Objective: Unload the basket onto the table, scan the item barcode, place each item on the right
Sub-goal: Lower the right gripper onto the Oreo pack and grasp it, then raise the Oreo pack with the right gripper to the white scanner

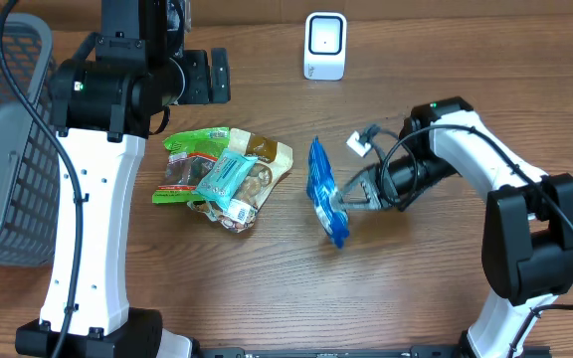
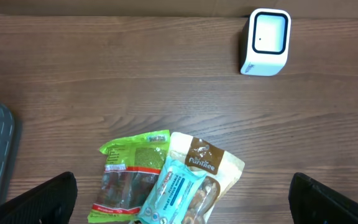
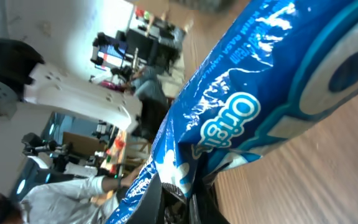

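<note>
Right end effector (image 1: 344,202) clamped on blue Oreo packet (image 1: 322,189) edge, well short of scanner (image 1: 324,45); slick foil risked slipping. Left end effector (image 1: 212,78) gaped.

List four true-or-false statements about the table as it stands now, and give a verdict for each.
1. The right gripper is shut on the blue packet. True.
2. The blue packet lies on top of the snack pile. False: it is apart from the pile, in the right gripper.
3. The left gripper grips the green bag. False: its jaws are open and empty; the bag lies in the pile.
4. The white scanner stands apart from the snack pile. True.
</note>
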`<state>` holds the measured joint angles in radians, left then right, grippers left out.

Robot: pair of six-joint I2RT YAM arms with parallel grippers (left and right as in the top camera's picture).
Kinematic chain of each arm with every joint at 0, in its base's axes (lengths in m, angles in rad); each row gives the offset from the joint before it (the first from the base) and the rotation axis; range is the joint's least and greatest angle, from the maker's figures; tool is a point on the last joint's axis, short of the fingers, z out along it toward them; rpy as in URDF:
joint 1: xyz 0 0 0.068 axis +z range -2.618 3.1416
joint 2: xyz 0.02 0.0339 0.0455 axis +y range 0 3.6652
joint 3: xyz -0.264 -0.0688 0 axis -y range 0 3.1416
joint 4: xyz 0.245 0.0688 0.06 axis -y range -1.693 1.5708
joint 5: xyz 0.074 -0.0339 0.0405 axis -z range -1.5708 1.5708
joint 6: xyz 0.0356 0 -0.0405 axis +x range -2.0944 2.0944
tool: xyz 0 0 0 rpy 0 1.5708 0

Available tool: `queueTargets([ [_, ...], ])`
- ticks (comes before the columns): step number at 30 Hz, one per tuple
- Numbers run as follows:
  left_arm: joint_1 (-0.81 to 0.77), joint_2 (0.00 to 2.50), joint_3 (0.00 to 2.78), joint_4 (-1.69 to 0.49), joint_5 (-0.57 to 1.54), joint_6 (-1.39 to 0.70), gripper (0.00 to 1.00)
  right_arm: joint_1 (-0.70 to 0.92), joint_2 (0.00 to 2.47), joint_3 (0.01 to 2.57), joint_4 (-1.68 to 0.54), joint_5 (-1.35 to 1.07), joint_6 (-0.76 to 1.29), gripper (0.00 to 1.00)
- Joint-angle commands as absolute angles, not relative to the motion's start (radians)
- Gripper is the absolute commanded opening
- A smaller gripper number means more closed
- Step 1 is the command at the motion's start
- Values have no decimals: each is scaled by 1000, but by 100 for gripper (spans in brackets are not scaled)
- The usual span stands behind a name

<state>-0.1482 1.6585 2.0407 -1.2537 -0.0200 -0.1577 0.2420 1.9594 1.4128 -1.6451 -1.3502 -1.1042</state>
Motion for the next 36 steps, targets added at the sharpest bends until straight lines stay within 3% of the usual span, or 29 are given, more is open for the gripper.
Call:
queueTargets([
  [1, -144, 1664, 2038, -1253, -27, -165, 100, 240, 1964, 1517, -1675, -1525, -1130, 4],
  [3, -144, 1664, 2038, -1253, -27, -165, 100, 240, 1964, 1563, -1695, -1571, -1120, 4],
  [8, -144, 1664, 2038, -1253, -27, -165, 100, 240, 1958, 1866, -1695, -1570, -799, 4],
  [15, -144, 1664, 2038, -1253, -27, -165, 100, 216, 1958, 2266, -1642, -1570, -527, 4],
  [19, -144, 1664, 2038, -1253, -27, -165, 100, 215, 1958, 2312, -1530, -1570, -416, 4],
  [26, -144, 1664, 2038, -1253, -27, -165, 100, 215, 1960, 2312, -1419, -1491, -407, 4],
  [29, -144, 1664, 2038, -1253, -27, -165, 100, 221, 1961, 2310, -1365, -1034, -385, 4],
  [33, -144, 1664, 2038, -1253, -27, -165, 100, 265, 2003, 2295, -1192, -396, -112, 4],
  [36, -145, 1666, 2038, -1253, -26, -165, 100, 308, 2040, 2295, -1078, -186, -108, 4],
])
